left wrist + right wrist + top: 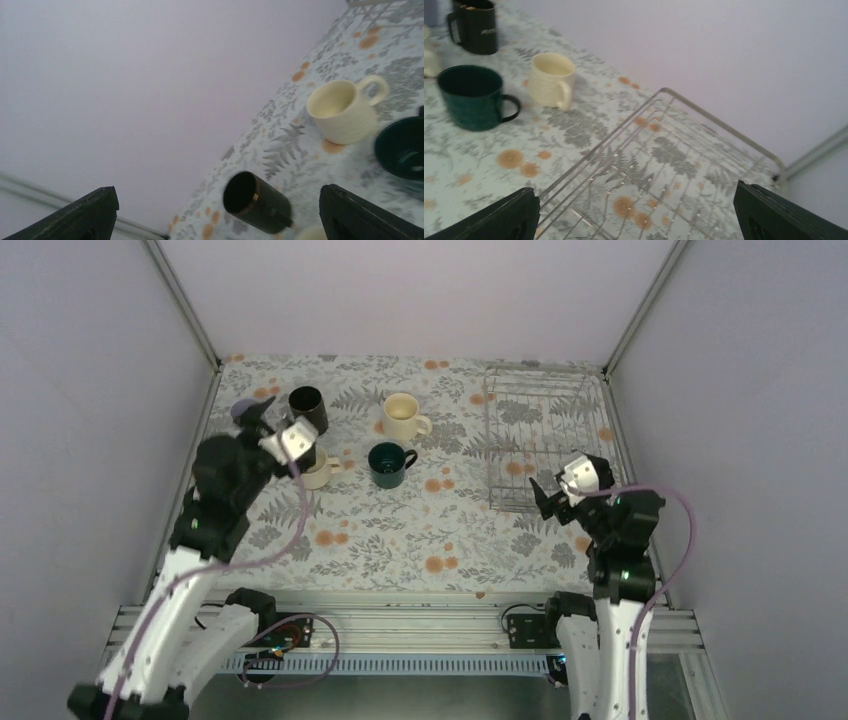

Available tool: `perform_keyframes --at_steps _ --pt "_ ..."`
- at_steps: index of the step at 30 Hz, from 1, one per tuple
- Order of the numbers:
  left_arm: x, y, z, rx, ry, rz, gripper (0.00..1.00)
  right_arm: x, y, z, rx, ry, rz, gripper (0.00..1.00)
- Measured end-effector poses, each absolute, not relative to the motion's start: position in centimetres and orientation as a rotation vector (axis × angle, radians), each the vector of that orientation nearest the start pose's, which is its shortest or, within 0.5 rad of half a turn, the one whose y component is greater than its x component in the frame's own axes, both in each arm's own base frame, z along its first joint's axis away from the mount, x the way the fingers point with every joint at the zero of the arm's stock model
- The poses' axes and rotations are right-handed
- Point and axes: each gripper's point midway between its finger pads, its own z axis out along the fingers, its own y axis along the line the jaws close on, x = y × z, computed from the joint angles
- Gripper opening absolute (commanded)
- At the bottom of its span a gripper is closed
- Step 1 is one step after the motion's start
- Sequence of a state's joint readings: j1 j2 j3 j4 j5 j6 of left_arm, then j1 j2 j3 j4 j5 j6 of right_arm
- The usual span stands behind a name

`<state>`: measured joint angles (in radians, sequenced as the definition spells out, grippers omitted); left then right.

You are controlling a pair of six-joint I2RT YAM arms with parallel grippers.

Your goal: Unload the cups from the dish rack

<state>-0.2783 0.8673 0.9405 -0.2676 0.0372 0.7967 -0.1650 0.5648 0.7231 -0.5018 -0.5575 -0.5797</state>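
The wire dish rack stands at the back right with no cup in it; it also shows in the right wrist view. On the table to its left stand a tall black mug, a cream mug, a dark green mug, a second cream mug partly under my left wrist, and a lavender cup partly hidden by my left arm. My left gripper is open and empty above this group, facing the black mug. My right gripper is open and empty over the rack's near edge.
Grey enclosure walls close in the table on the left, back and right. The rack sits close to the right wall. The floral tablecloth covers the table between the cups and the arm bases.
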Motion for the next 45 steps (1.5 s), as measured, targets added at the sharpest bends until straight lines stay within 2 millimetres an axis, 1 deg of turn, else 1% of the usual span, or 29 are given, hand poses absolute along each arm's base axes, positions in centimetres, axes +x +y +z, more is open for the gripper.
perform_keyframes --at_steps 1,3,5,6,9,11,12,14,16,18,20,22,23,26,28,33,45 --pt "30.3 -9.3 34.1 0.897 1.499 0.323 1.0 24.2 4.8 27.7 -0.692 1.684 -0.002 1.0" --pt "27.8 -8.5 32.1 0.82 1.476 0.281 1.0 23.6 3.9 27.8 -0.605 1.655 -0.054 1.0" --pt "26.0 -7.9 29.6 0.756 1.468 0.248 1.0 23.5 2.9 28.1 -0.521 1.64 -0.095 1.0" --pt "25.5 -7.5 28.5 0.731 1.476 0.235 1.0 23.7 2.4 28.1 -0.483 1.644 -0.107 1.0" --pt "25.0 -5.6 24.7 0.604 1.522 0.232 1.0 24.2 1.2 27.6 -0.388 1.665 -0.129 1.0" --pt "24.9 -4.6 22.5 0.527 1.545 0.228 1.0 24.1 0.2 27.4 -0.31 1.658 -0.155 1.0" --pt "24.9 -4.2 21.6 0.493 1.555 0.223 1.0 23.9 -0.3 27.4 -0.27 1.648 -0.168 1.0" --pt "24.9 -3.5 20.5 0.42 1.57 0.209 1.0 23.4 -1.4 27.3 -0.169 1.621 -0.196 1.0" --pt "24.9 -2.9 20.1 0.353 1.578 0.194 1.0 23.1 -2.7 27.0 -0.06 1.598 -0.213 1.0" --pt "24.8 -2.4 20.4 0.29 1.575 0.176 1.0 23.2 -2.9 26.1 -0.03 1.601 -0.202 1.0" --pt "24.6 -2.1 20.9 0.238 1.56 0.157 1.0 23.4 -2.1 24.7 -0.071 1.621 -0.165 1.0" --pt "24.6 -1.7 21.1 0.191 1.556 0.148 1.0 23.4 -0.8 23.5 -0.141 1.644 -0.109 1.0" --pt "24.6 -1.5 21.0 0.169 1.558 0.146 1.0 23.4 -0.3 23.3 -0.171 1.647 -0.087 1.0" --pt "24.8 -0.8 19.6 0.121 1.592 0.154 1.0 23.3 0.9 23.6 -0.228 1.626 -0.039 1.0" --pt "24.8 -0.5 18.8 0.098 1.623 0.161 1.0 23.4 1.0 23.5 -0.228 1.631 -0.03 1.0" --pt "24.9 -0.3 18.6 0.079 1.633 0.155 1.0 24.1 0.7 22.3 -0.205 1.688 -0.013 1.0" --pt "25.0 -0.3 18.4 0.071 1.641 0.149 1.0 24.0 0.7 22.6 -0.204 1.675 -0.013 1.0"
